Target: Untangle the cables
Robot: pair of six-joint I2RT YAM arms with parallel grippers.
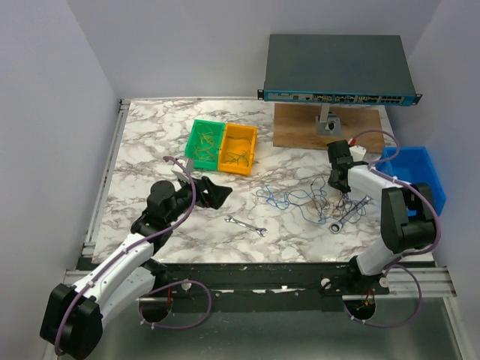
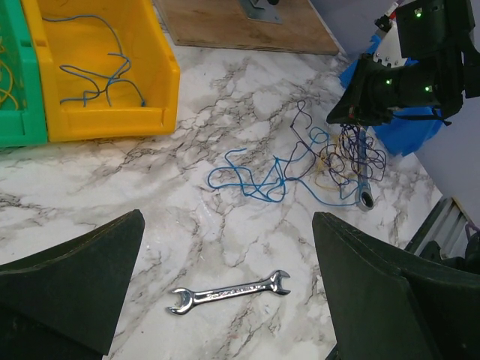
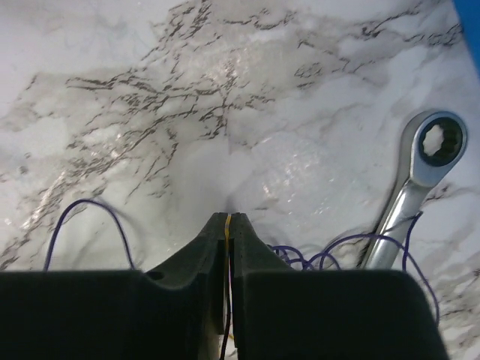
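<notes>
My right gripper (image 3: pixel 229 219) has its fingers pressed together on one thin yellow-orange strand, which runs up the slit between them; it hangs over the marble table (image 1: pixel 150 142) just left of the ratchet wrench (image 3: pixel 420 172), low above the surface; dark purple loops lie right behind my fingertips, and at least one crosses over the shank of the ratchet wrench, so that tool sits in the tangle; the cables (image 2: pixel 330 157) lie bunched densest on and beside the ratchet wrench, its ring head poking out at the near end, with looser blue strands trailing leftward from it across the table; farther left of the ratchet wrench, apart from the strands, lies a small open-ended spanner (image 1: pixel 246 225); beyond that again, well away from the ratchet wrench, my left gripper (image 2: pixel 226 217) is spread wide over bare marble, facing the tangle; just right of the ratchet wrench stands a blue bin (image 1: pixel 420 169), close beside my right arm; behind the ratchet wrench are a wooden board (image 1: pixel 300 127) and a network switch (image 1: pixel 337 67) raised above it; far to its back left stand a yellow bin (image 1: pixel 238 148) with loose blue strands in it and a green bin (image 1: pixel 204 142) touching it, with yellowish strands inside.
</notes>
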